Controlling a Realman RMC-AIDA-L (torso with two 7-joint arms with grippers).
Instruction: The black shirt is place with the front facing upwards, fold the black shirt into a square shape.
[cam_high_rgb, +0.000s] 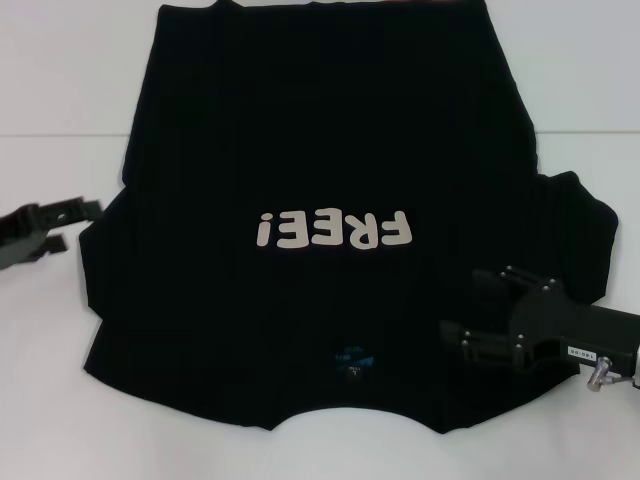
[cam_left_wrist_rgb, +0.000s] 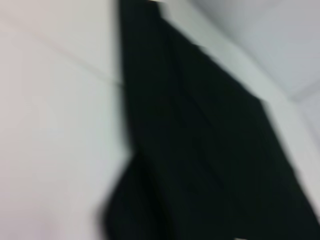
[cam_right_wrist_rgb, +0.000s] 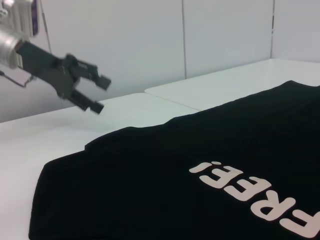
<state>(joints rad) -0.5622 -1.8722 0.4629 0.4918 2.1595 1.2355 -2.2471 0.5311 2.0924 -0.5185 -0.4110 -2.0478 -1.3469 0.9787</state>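
The black shirt (cam_high_rgb: 300, 130) lies flat on the white table (cam_high_rgb: 60, 380), front up, its collar and small blue neck label (cam_high_rgb: 355, 357) toward me. The off-white "FREE!" letters (cam_high_rgb: 333, 231) read upside down in the head view. My right gripper (cam_high_rgb: 468, 306) hovers open over the shirt's near right shoulder, beside the right sleeve (cam_high_rgb: 580, 230). The left gripper (cam_high_rgb: 66, 226) sits just off the shirt's left edge, open and holding nothing. In the right wrist view that same left gripper (cam_right_wrist_rgb: 99, 93) hangs above the table beyond the shirt (cam_right_wrist_rgb: 150, 190). The left wrist view shows only the shirt (cam_left_wrist_rgb: 200, 150), bare table and part of the wall panels.
White table surface surrounds the shirt to the left, right and front (cam_high_rgb: 320, 455). A seam between two tabletops (cam_right_wrist_rgb: 165, 100) runs beneath the shirt, with pale wall panels (cam_right_wrist_rgb: 225, 35) beyond it.
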